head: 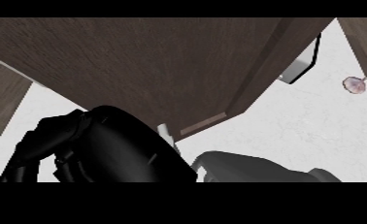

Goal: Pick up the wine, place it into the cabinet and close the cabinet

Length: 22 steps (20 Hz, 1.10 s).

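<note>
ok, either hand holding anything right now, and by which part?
Cannot be told. The black left hand sits low at the view's left below the dark brown wooden cabinet door; no wine bottle shows. The right hand is partly out of view.

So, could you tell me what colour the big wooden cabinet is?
Dark brown wood grain on the cabinet, head view.

Wine: hidden from view | cabinet (150, 68): cut off at top edge | left hand (64, 145): fingers too dark to read | right hand: partly out of frame
</note>
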Each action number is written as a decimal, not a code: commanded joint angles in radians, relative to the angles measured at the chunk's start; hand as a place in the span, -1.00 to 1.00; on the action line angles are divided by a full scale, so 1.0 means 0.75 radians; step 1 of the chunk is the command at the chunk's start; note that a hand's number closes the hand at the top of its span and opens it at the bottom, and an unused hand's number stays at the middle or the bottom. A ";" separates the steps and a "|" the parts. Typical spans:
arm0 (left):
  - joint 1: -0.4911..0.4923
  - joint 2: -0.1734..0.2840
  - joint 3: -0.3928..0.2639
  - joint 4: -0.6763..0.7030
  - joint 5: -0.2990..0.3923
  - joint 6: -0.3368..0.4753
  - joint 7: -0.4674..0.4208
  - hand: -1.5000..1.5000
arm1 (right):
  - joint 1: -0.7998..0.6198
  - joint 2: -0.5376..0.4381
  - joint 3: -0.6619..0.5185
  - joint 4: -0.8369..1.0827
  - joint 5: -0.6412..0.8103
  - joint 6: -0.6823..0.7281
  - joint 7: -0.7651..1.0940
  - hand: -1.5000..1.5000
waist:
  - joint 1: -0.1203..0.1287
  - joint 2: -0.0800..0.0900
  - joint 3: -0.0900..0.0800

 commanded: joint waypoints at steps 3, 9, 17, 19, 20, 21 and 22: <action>0.022 0.030 0.092 0.006 0.071 -0.073 0.030 -1.00 | -0.380 0.008 -0.139 0.457 -0.209 0.018 -0.150 1.00 | 0.018 0.005 0.001; -0.059 0.057 0.114 0.053 0.083 -0.111 0.058 -1.00 | -0.436 0.008 -0.137 0.616 -0.656 0.358 -0.075 1.00 | 0.034 0.029 0.000; 0.016 0.039 0.233 0.074 0.128 -0.166 0.062 -1.00 | -0.494 0.009 -0.268 1.104 -0.755 0.586 -0.342 1.00 | -0.014 0.007 0.003; 0.007 0.072 0.273 0.082 0.172 -0.175 0.106 -1.00 | -0.512 0.008 -0.287 1.187 -0.638 0.564 -0.443 1.00 | -0.027 0.008 0.004; 0.004 0.062 0.282 0.086 0.160 -0.171 0.101 -1.00 | -0.515 0.009 -0.314 1.218 -0.613 0.576 -0.448 1.00 | -0.045 0.005 0.004; -0.008 0.062 0.284 0.091 0.159 -0.153 0.114 -1.00 | -0.553 0.002 -0.340 1.261 -0.589 0.577 -0.487 1.00 | -0.047 0.006 0.004; 0.008 0.050 0.281 0.117 0.157 -0.182 0.102 -1.00 | -0.520 -0.037 -0.351 1.301 -0.580 0.595 -0.522 1.00 | -0.047 0.008 0.004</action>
